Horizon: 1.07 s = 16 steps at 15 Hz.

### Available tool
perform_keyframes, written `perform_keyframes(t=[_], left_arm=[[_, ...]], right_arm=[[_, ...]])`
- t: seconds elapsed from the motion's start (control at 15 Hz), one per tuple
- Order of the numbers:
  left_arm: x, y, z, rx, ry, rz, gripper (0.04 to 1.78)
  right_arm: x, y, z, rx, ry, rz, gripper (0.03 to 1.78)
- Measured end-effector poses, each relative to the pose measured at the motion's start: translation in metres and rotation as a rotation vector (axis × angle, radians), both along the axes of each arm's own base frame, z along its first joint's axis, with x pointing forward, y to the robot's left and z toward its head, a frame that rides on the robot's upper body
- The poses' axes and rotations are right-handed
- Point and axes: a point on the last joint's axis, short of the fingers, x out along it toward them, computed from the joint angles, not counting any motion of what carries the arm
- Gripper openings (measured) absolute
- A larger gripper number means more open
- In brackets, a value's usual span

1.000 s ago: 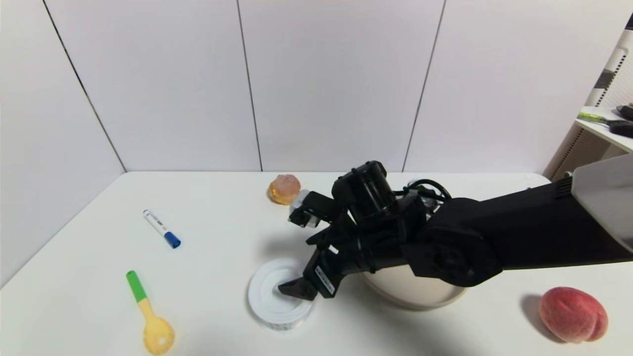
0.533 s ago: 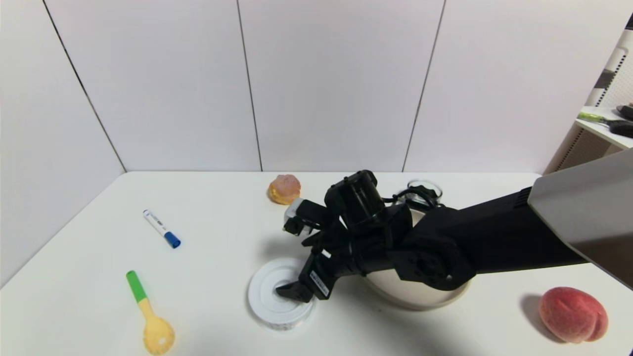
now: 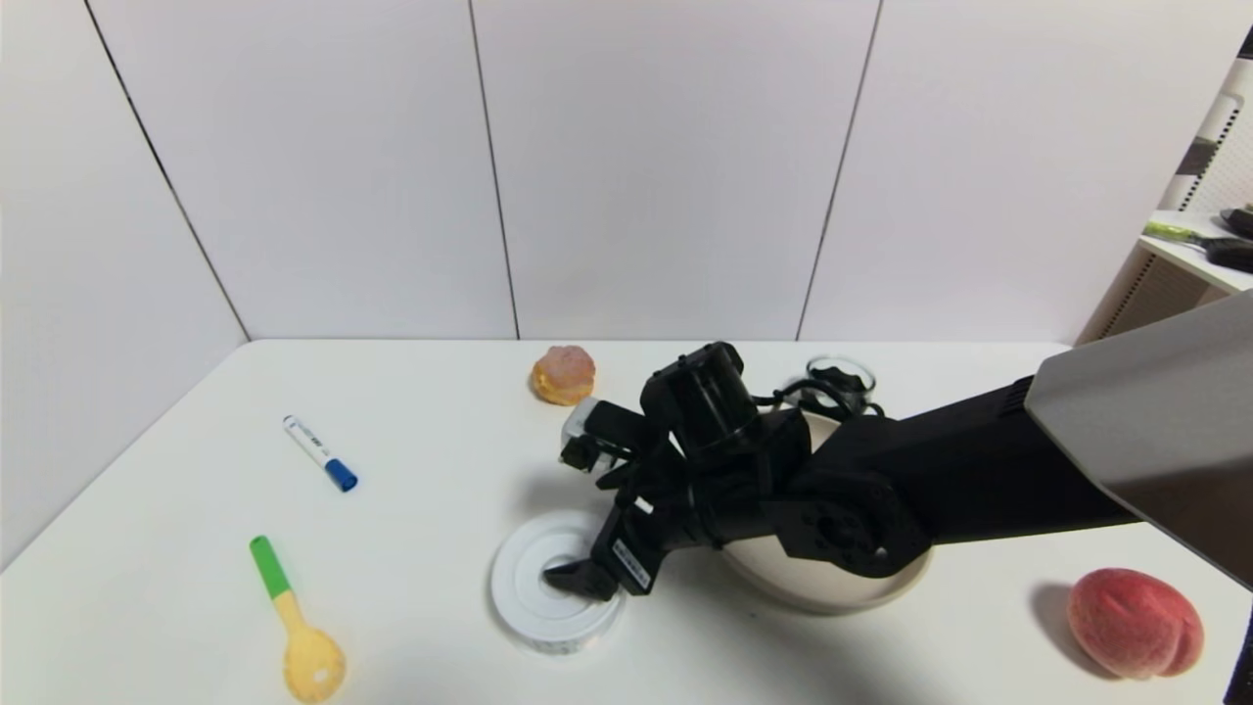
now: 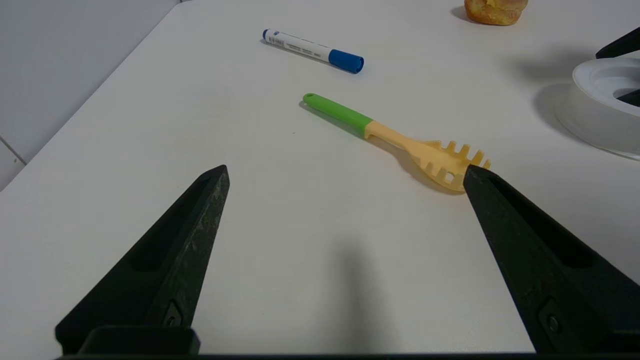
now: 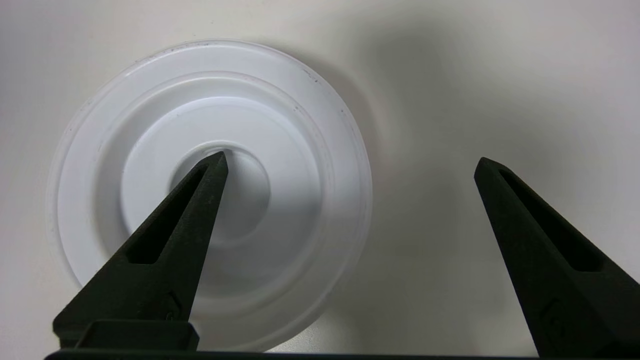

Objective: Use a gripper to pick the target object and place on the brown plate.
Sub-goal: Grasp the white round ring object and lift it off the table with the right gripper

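The white round container (image 3: pixel 529 597) stands on the table at the front centre, left of the beige-tan plate (image 3: pixel 783 580). My right gripper (image 3: pixel 597 580) is open and points down at the container. In the right wrist view the gripper (image 5: pixel 351 159) has one fingertip (image 5: pixel 212 172) over the middle of the ringed lid (image 5: pixel 280 150) and the other past the rim, over bare table. The arm hides much of the plate. My left gripper (image 4: pixel 345 170) is open and empty, low over the table, out of the head view. The container's edge also shows in the left wrist view (image 4: pixel 600 115).
A green-handled yellow pasta spoon (image 3: pixel 299 636) and a blue-capped marker (image 3: pixel 320 453) lie to the left. A bun (image 3: pixel 564 373) and a small glass cup (image 3: pixel 840 377) sit at the back. A peach (image 3: pixel 1134 623) lies front right.
My right arm has shifted a little to the left and lower, and its fingertip has moved further in over the container's lid. The container and the plate have not moved.
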Motion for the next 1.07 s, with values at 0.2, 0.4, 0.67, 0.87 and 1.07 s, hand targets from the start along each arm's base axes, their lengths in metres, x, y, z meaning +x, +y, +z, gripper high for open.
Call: perform_keyframes(t=[0.2,0.4,0.67,0.87,1.07], left_arm=[[0.0000,0.0000,0.0000,0.000,0.000,0.000,1.69],[0.0000,0.0000,0.0000,0.000,0.000,0.000,1.69],[0.0000,0.0000,0.0000,0.000,0.000,0.000,1.69],[0.0000,0.0000,0.0000,0.000,0.000,0.000,1.69],[0.0000,0.0000,0.0000,0.000,0.000,0.000,1.69]], right_arm=[[-0.0003,-0.0003,-0.0006,-0.004,-0.004,0.004,1.70],[-0.0008,-0.0009,-0.0010,-0.010,0.002,0.003,1.70],[-0.0018,-0.0012,-0.0004,-0.007,0.000,0.005,1.70],[-0.0019,-0.0016,-0.0006,-0.008,-0.002,0.007,1.32],[-0.0018,-0.0015,-0.0004,-0.008,-0.003,0.007,0.93]])
